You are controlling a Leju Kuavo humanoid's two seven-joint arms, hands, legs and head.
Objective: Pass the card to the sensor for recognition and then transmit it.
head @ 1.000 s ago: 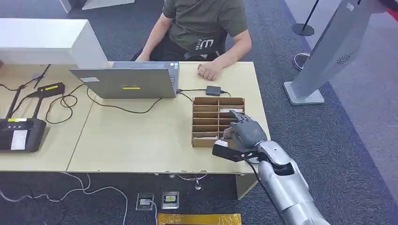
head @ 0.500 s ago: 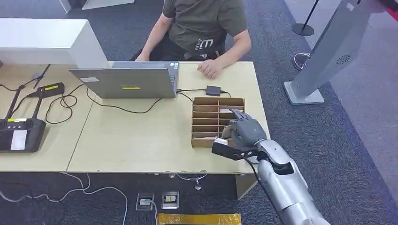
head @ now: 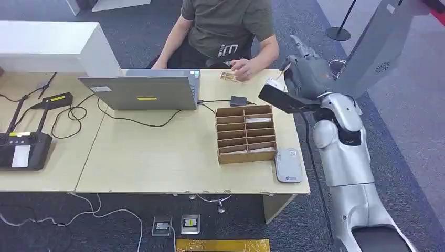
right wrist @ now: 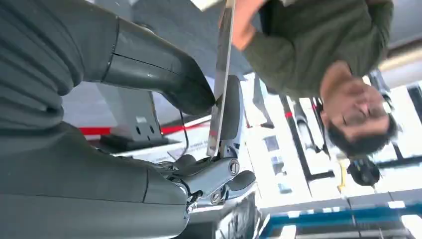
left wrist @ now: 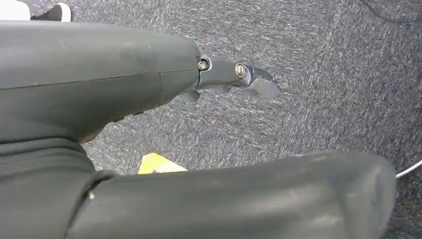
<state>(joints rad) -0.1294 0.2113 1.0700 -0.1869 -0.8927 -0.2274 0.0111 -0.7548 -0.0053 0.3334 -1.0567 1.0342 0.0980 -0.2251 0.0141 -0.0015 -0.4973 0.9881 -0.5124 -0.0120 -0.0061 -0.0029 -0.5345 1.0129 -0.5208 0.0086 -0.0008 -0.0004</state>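
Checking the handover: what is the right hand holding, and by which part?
The right hand pinches the card at one end, between thumb and fingers.

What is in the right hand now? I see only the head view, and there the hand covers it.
Observer: The right wrist view shows a thin card, edge-on, pinched between the thumb and a finger of the right hand.
Operator: Is the person taking it?
Observer: The person's hand is beside the card's far end; whether it touches, I cannot tell.
Operator: And the left hand?
Observer: The left wrist view shows the left hand over grey carpet, holding nothing.
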